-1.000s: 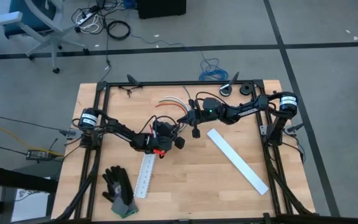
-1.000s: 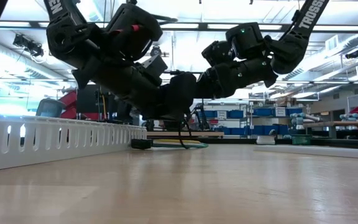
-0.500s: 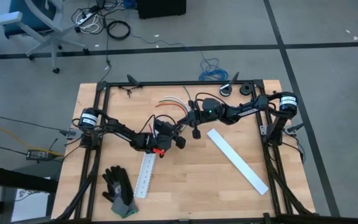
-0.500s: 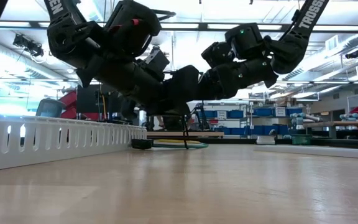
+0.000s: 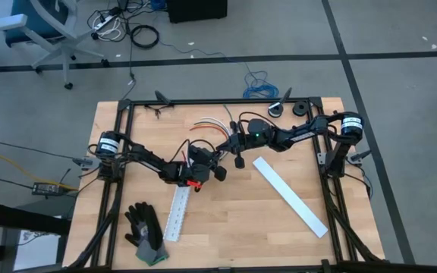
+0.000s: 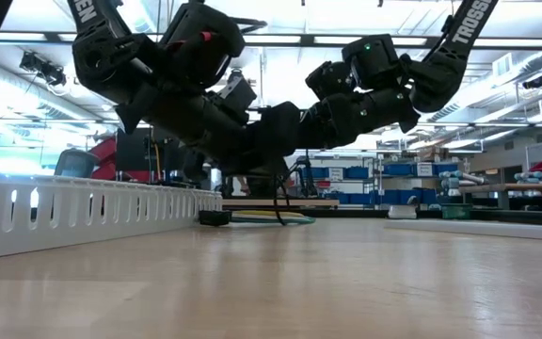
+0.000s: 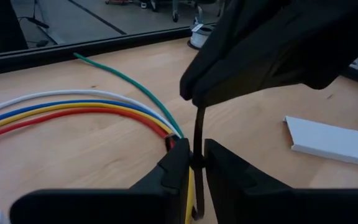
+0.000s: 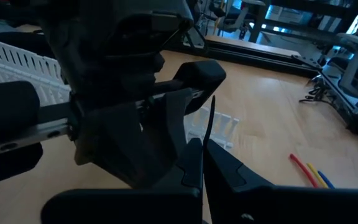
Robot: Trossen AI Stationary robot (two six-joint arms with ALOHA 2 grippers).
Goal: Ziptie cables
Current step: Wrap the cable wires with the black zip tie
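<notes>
The wooden slatted counter (image 5: 226, 220) carries everything, and places here are given from the long white slotted plastic strip (image 5: 177, 214) that lies near its middle, toward the front edge.

Both dark arms meet just above the far end of that strip. The left gripper (image 7: 194, 163) is pinched almost closed on the very thin black plastic ziptie (image 7: 199, 134), which stands upright between its fingers. The right gripper (image 8: 204, 163) — reaching in from the far side of the strip — is clenched on the same ziptie higher up, so the strap is held at two places.

The cables (image 7: 92, 109) are thin, loose, coloured flexible wires that fan out flat on the counter beyond the strip's far end. Their near ends gather at the left gripper's fingertips; whether the ziptie already passes round them is hard to tell, since the fingers hide that spot.

As a judgement, the step in hand is closing the ziptie about the gathered ends of the cables — tail fed and ready to be drawn. The next move calls for one gripper to hold the ziptie firm while the other pulls the tail straight through, without dragging the cables out of their bunch.
</notes>
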